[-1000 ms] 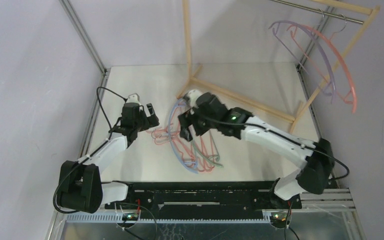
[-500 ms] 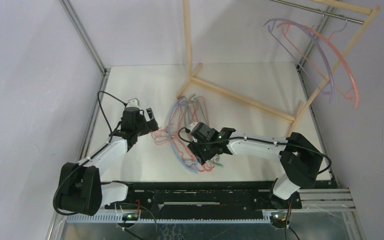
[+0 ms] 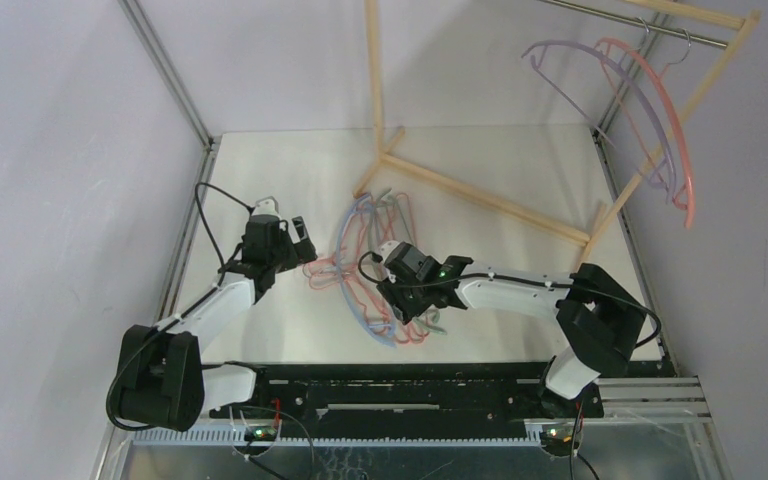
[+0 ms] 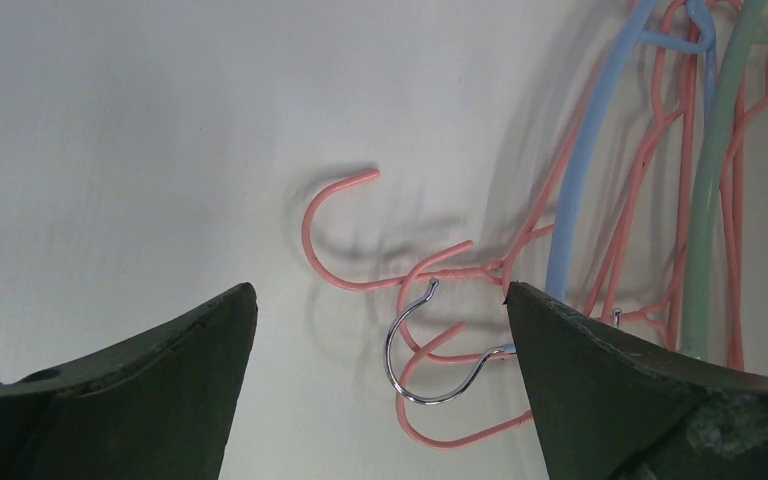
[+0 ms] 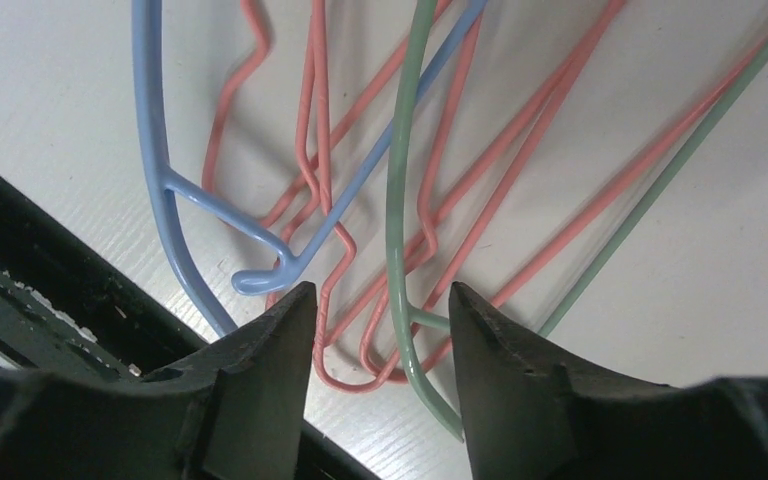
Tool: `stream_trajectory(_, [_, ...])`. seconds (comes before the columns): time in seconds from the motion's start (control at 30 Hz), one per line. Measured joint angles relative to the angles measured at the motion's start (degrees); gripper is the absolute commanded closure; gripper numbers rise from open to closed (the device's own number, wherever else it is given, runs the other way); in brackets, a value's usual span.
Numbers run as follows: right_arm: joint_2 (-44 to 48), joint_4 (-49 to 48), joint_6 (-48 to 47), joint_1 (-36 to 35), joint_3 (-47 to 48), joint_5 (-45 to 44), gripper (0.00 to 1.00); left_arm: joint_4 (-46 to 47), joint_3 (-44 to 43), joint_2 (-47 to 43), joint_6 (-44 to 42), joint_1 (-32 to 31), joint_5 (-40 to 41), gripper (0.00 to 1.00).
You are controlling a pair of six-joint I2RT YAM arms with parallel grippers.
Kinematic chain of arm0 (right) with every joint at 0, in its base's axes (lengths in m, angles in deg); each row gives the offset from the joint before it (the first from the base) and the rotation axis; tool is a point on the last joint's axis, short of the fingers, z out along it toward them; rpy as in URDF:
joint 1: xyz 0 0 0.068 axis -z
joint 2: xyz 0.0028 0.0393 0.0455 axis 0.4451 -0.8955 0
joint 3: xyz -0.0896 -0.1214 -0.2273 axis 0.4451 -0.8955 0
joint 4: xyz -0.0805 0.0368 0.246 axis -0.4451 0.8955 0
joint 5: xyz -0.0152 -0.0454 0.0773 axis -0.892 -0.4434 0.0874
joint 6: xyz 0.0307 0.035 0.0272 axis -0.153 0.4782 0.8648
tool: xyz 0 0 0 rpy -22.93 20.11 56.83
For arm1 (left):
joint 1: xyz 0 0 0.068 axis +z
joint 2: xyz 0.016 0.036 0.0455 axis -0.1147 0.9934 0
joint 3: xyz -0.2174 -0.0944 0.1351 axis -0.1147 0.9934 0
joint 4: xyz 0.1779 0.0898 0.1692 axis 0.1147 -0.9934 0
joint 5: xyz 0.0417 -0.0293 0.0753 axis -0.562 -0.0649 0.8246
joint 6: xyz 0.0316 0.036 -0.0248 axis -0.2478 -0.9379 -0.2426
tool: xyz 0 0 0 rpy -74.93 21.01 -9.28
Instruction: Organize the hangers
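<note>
Between the part-spread right fingers (image 5: 250, 400) lie pink and grey-green hangers (image 5: 391, 220).

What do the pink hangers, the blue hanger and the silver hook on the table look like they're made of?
The pink hangers: likely coated wire, thin with a twisted neck and a satin finish. The blue hanger: probably moulded plastic, thicker, smooth and softly glossy. The silver hook: bare metal, apparently polished, with bright glints.
</note>
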Motion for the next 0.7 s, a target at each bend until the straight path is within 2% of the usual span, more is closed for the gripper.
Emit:
stream_trajectory(0.43, [-3.98, -3.1, -0.94, 1.03, 0.0, 1.07, 0.49, 0.04, -0.04, 1.46, -0.04, 0.0, -0.02, 0.0])
stream_trajectory(0.7, [-6.27, -3.82, -1.14, 1.57, 0.0, 1.14, 0.59, 0.07, -0.04, 1.66, -0.07, 0.0, 0.0, 0.0])
